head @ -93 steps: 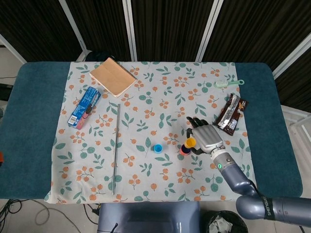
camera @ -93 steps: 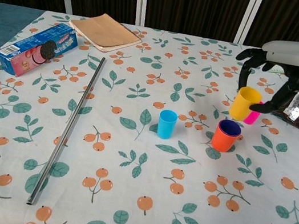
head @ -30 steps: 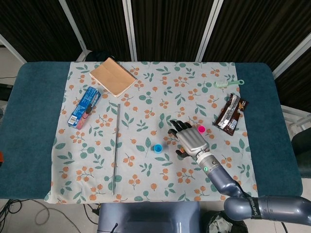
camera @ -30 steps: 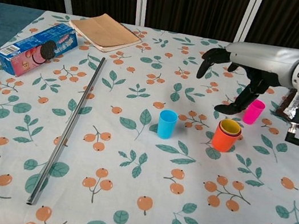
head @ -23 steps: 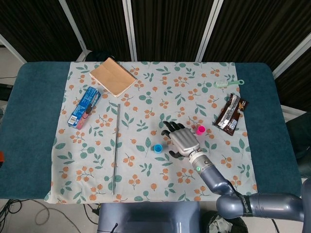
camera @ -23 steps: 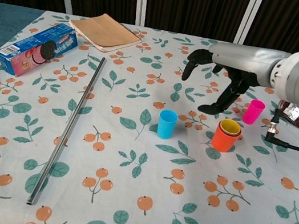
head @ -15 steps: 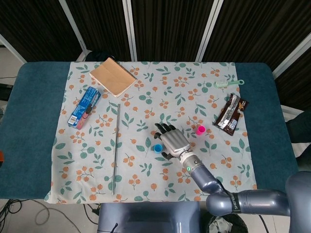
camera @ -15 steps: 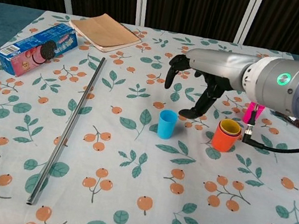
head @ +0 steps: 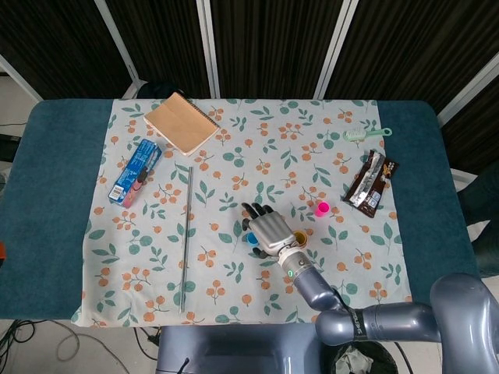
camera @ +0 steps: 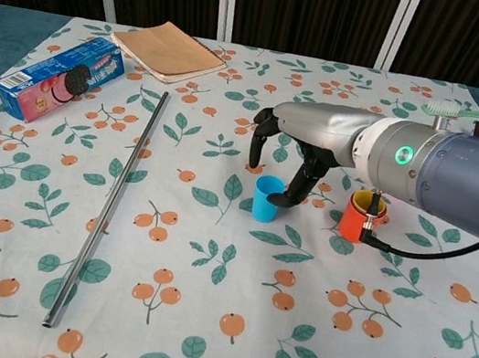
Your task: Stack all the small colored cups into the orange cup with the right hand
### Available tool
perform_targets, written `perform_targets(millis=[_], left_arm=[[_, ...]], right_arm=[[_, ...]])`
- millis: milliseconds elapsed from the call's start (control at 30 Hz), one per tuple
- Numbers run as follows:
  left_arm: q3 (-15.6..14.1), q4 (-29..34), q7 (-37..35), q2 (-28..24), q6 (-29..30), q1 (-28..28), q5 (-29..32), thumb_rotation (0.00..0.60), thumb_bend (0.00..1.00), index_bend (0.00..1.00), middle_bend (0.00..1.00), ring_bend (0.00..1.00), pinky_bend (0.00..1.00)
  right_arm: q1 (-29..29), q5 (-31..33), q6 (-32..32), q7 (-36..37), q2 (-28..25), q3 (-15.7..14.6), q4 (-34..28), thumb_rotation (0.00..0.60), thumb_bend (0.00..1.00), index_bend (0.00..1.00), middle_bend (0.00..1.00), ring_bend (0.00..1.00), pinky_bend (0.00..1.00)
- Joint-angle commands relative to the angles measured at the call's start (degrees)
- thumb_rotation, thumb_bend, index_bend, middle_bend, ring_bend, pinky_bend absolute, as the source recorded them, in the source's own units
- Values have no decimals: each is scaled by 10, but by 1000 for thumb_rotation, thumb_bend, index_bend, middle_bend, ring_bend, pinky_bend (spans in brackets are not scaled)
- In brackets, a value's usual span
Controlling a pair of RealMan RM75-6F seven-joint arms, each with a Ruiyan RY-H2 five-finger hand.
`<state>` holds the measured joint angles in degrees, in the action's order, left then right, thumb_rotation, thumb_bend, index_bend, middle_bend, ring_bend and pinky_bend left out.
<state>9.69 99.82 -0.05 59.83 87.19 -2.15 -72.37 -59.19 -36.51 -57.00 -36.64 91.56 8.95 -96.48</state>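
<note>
The small blue cup (camera: 266,198) stands upright near the middle of the cloth. My right hand (camera: 299,141) hovers over it, fingers spread and curved down on its left and far side, thumb tip at its right rim. Nothing is held. In the head view the right hand (head: 269,229) covers a small part of the blue cup (head: 250,239). The orange cup (camera: 357,222) stands just right of the hand with a yellow cup (camera: 368,201) nested inside. The pink cup (head: 322,208) stands further right, hidden by my arm in the chest view. My left hand is not in view.
A long metal rod (camera: 110,207) lies at the left. A blue cookie box (camera: 57,77) and a tan notebook (camera: 169,50) are at the far left. A chocolate wrapper (head: 371,181) and a green brush (head: 366,134) lie at the far right.
My right hand put the yellow cup into the orange cup, let go, then swept left past the pink cup and now hangs over the blue cup.
</note>
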Motion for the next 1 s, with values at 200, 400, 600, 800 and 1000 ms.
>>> perform_targets(millis=[200,400,600,800,1000], left_arm=[[0,0,0,-1,1,0,0,600,413,166,33,10,108],[0,0,1,0,1,0,0,600,413,166,34,10,107],[1,1,0,-1,1,1,1,600,413,166,34,10,108],[1,0,0,-1,1,0,2,600,413,166,33,10,109],[0,0,0,-1,-1,0,1,600,413,167,33,10,109]], right_arm=[[3,3,7,8,8,-2,18,600,388,379,0,66,163],[5,1,10,14,12,-1,25,600,389,399,0,66,169],[4,0,14,20,21,3,37,600,396,422,0,73,181],[5,4,12,24,32,8,50,600,405,430,0,80,188],[3,15,16,20,34,9,59,600,405,433,0,79,188]])
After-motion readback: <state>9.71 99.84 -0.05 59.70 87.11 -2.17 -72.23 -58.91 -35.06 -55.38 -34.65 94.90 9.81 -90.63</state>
